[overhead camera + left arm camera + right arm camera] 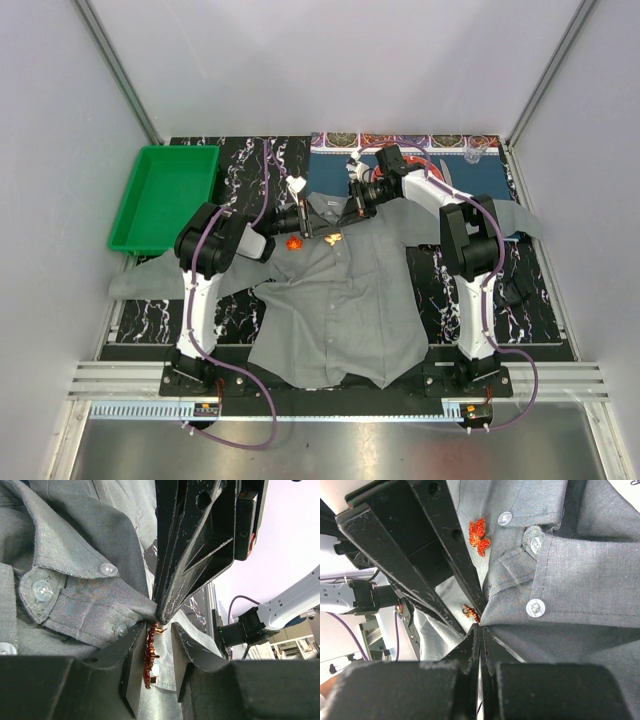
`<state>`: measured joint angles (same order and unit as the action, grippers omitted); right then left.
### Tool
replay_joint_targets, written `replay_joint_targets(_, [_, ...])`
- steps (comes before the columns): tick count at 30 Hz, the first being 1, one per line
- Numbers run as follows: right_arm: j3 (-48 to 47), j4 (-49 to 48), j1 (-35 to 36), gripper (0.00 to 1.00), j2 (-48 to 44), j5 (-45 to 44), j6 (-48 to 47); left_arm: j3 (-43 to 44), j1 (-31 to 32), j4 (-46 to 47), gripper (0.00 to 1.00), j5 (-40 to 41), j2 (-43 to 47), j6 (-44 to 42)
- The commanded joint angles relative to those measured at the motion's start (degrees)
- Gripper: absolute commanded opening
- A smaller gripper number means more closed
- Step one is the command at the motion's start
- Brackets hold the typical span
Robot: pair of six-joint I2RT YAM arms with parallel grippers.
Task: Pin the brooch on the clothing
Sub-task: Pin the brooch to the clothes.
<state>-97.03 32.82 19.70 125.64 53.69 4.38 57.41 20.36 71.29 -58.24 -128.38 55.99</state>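
The grey shirt (340,310) lies spread on the mat, collar at the far end. My right gripper (481,630) is shut on a fold of the shirt's button placket just below the collar; it also shows in the top view (347,220). My left gripper (159,645) is open at the same spot, also visible in the top view (322,234). A copper-orange brooch (149,655) stands edge-on between its fingers, leaning on the left pad with a gap to the right one. The brooch shows small in the right wrist view (470,612) and the top view (333,238).
A second orange-red leaf-shaped piece (478,534) lies on the shirt near the collar, under my left arm (295,243). A green tray (165,195) stands at the far left. A blue patterned placemat (475,165) lies at the far right. Walls close in on three sides.
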Motion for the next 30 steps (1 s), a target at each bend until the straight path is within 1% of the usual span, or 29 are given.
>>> replay_joint_targets(1, [-0.70, -0.30, 0.16, 0.00, -3.92, 1.51, 1.15, -0.71, -0.58, 8.16, 0.34, 0.85, 1.29, -0.35])
replay_joint_targets(4, [-0.79, 0.14, 0.16, 0.00, -3.57, 0.89, 0.72, -1.24, -0.94, 7.38, 0.44, 1.11, 1.90, -0.79])
replay_joint_targets(6, [-0.79, 0.32, 0.07, 0.00, -3.39, 0.63, 0.36, -1.51, -1.20, 7.03, 0.48, 1.63, 2.08, -1.14])
replay_joint_targets(7, [-0.61, 0.40, 0.07, 0.00, -3.21, 0.28, 0.28, -1.60, -1.55, 6.68, 0.52, 1.81, 2.16, -1.14])
replay_joint_targets(12, [-0.61, 0.40, -0.02, 0.00, -2.77, -0.60, 0.10, -2.12, -2.34, 5.01, 0.54, 1.73, 3.04, -2.28])
replay_joint_targets(20, [-1.75, 0.49, -0.11, 0.00, -1.19, -2.80, 0.98, -3.97, -2.52, 4.65, 0.53, 0.93, 3.92, -2.55])
replay_joint_targets(24, [-1.93, 0.67, -0.02, 0.00, -0.66, -3.24, 0.98, -4.32, -2.52, 4.65, 0.48, 1.20, 3.75, -2.11])
replay_joint_targets(27, [-1.84, 0.76, -0.10, 0.02, -0.23, -3.51, 0.89, -4.50, -2.52, 4.65, 0.42, 1.54, 3.66, -2.20])
replay_joint_targets(28, [-1.84, 0.76, -0.28, 0.03, -0.05, -3.59, 0.98, -4.41, -2.52, 4.56, 0.37, 1.55, 3.57, -2.20])
replay_joint_targets(30, [-1.93, 0.84, -0.11, 0.04, 0.04, -3.68, 0.98, -4.32, -2.52, 4.56, 0.34, 1.46, 3.57, -2.02])
